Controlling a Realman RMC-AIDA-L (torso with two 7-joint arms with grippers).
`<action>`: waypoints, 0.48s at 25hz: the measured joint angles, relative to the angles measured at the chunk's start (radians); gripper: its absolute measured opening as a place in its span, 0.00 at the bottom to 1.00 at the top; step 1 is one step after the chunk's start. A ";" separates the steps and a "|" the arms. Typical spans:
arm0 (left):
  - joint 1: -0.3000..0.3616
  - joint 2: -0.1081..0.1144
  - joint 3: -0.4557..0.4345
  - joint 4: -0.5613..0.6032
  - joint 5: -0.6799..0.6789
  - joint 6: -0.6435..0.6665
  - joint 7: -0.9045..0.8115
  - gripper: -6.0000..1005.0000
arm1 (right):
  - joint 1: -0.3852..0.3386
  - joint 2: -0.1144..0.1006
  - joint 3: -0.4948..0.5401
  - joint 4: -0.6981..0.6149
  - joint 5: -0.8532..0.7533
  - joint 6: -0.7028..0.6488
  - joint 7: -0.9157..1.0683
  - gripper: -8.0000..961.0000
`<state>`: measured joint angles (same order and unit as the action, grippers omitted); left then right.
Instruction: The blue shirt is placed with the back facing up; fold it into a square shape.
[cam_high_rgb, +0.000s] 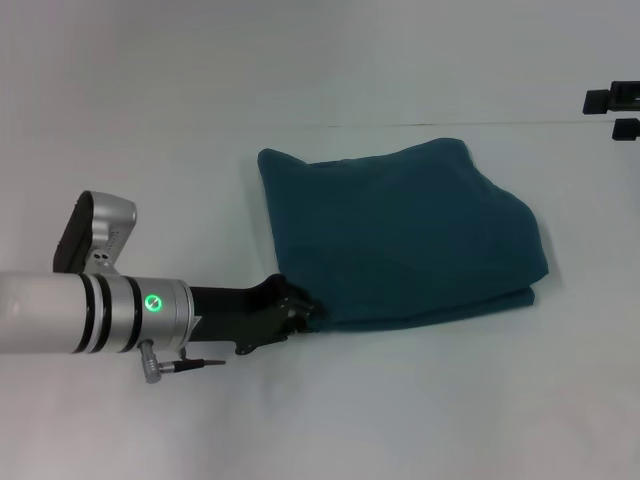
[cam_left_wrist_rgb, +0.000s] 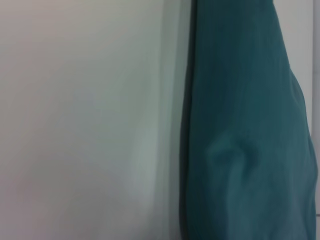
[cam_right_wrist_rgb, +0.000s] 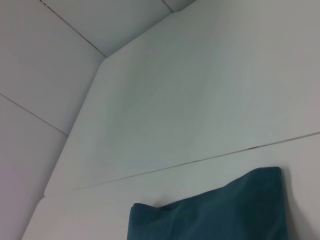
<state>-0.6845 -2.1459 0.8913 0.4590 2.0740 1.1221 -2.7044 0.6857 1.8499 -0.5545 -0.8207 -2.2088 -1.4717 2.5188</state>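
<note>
One blue shirt, folded into a rough, layered rectangle with the plain side up, lying on the white table. One left gripper at the shirt's near left corner, its arm reaching in low and nearly level from the robot's left; its tip meets the cloth edge, but whether it pinches the fabric cannot be told. The shirt extends ahead of and rightward from that gripper. One right gripper, well beyond the shirt's far right side.

A plain white table filled the view, a thin seam crossing its far part under even light.
</note>
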 joint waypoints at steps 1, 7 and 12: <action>-0.001 0.000 0.000 0.000 0.000 0.001 0.002 0.34 | 0.000 0.000 0.002 0.000 0.000 0.000 0.000 0.85; -0.003 0.001 0.000 0.001 0.000 0.010 0.016 0.10 | -0.001 -0.001 0.010 0.002 0.000 -0.005 0.006 0.85; -0.003 0.002 0.000 0.001 0.000 0.021 0.034 0.04 | -0.001 -0.001 0.010 0.002 0.000 -0.009 0.012 0.85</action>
<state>-0.6873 -2.1436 0.8912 0.4604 2.0740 1.1427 -2.6705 0.6843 1.8485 -0.5445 -0.8187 -2.2089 -1.4811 2.5304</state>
